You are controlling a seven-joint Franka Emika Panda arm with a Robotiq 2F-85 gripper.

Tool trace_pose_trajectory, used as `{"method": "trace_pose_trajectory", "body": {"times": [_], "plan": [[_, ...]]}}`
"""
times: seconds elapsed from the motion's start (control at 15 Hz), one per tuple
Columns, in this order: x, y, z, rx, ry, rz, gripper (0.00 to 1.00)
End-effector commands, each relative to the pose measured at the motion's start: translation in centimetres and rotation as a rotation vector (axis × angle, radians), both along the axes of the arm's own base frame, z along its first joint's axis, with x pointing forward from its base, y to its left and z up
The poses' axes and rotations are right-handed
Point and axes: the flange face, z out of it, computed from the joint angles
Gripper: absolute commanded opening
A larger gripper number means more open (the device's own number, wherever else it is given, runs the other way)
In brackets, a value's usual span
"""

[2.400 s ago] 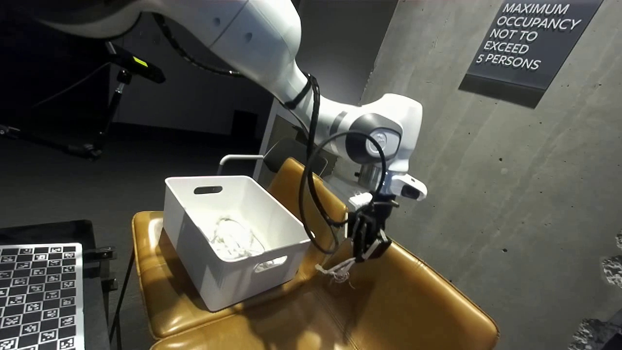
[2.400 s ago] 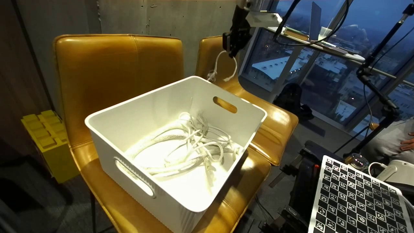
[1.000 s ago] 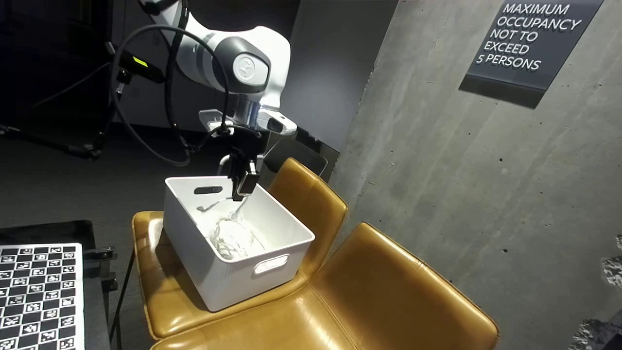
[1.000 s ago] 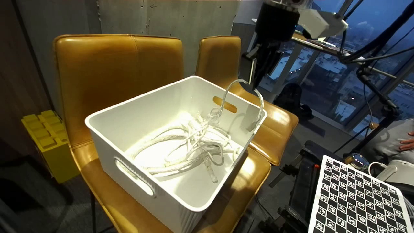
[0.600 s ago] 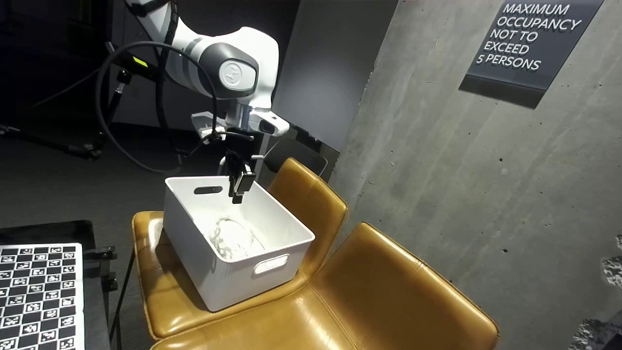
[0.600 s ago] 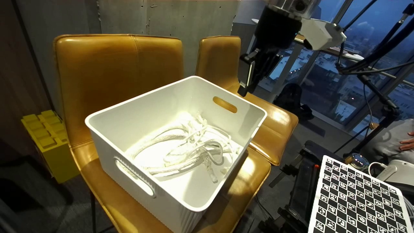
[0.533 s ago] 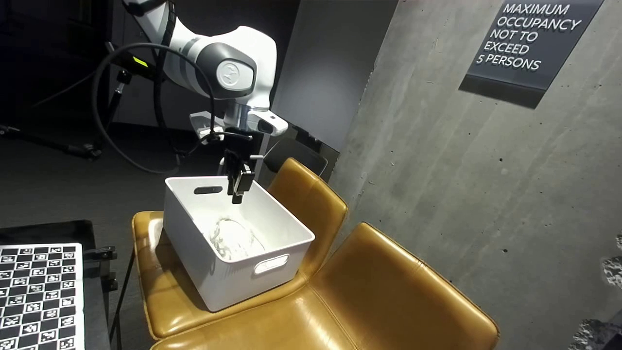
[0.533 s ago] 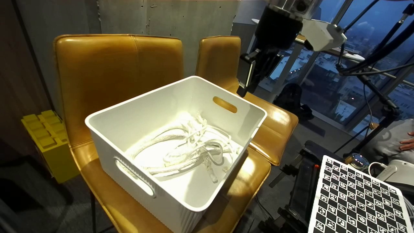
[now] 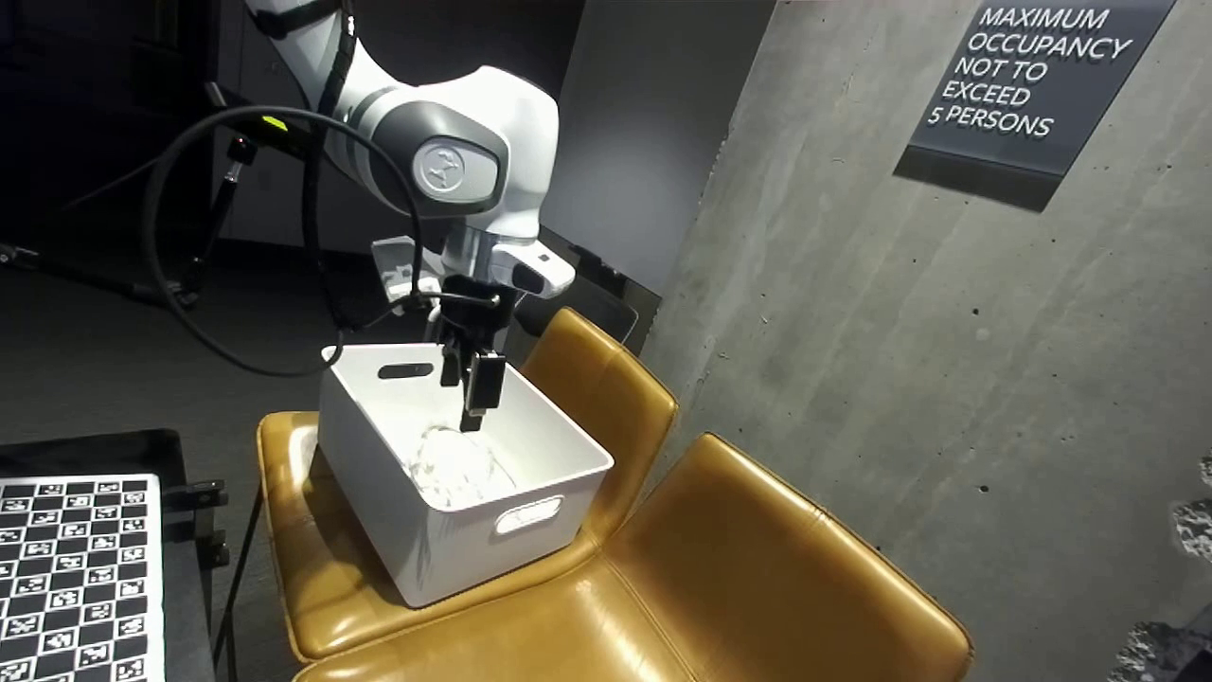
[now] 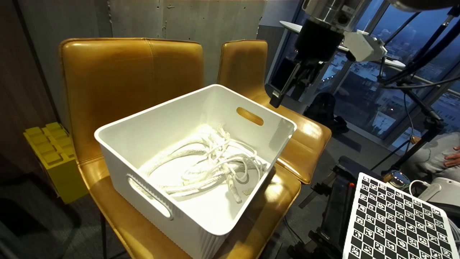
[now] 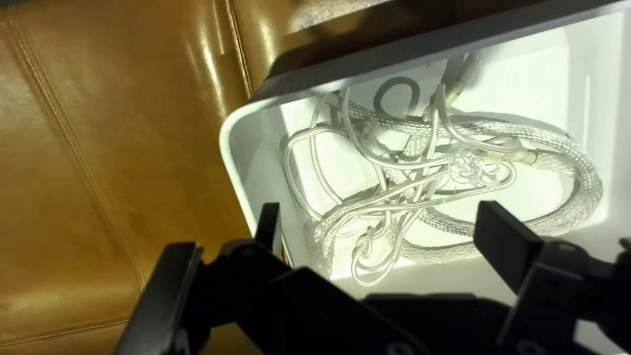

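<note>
Wrist view: cords (image 11: 419,185) (tangled) below gripper (image 11: 382,227)

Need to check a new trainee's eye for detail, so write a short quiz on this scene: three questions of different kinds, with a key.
1. Open question: what lies inside the white bin?
2. True or false: the claw is open and holds nothing.
3. Fill in the gap: the white bin stands on the seat of a tan ____.

Key
1. Pale cords, some thin, some thick and braided, in a loose tangle.
2. True: in the wrist view its jaws stand wide apart, with nothing pinched between them.
3. Chair.
</note>
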Motion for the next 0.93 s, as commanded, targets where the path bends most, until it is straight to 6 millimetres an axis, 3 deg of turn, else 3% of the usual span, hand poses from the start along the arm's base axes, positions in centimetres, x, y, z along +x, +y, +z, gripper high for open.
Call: {"method": "trace_pose_trajectory", "body": {"times": [0.0,0.33,0.53,0.6,0.73,0.87], "plan": [[-1.8,-3.7,1.1,0.031,0.011,-0.018,1.00],[-4.7,-7.9,2.5,0.026,0.048,-0.076,1.00],[-8.4,-12.6,3.3,0.045,0.151,-0.113,1.00],[-5.5,-10.1,2.1,0.023,0.114,-0.103,1.00],[-6.2,-11.3,2.5,0.026,0.119,-0.117,1.00],[-6.0,-10.6,2.1,0.025,0.124,-0.105,1.00]]}}
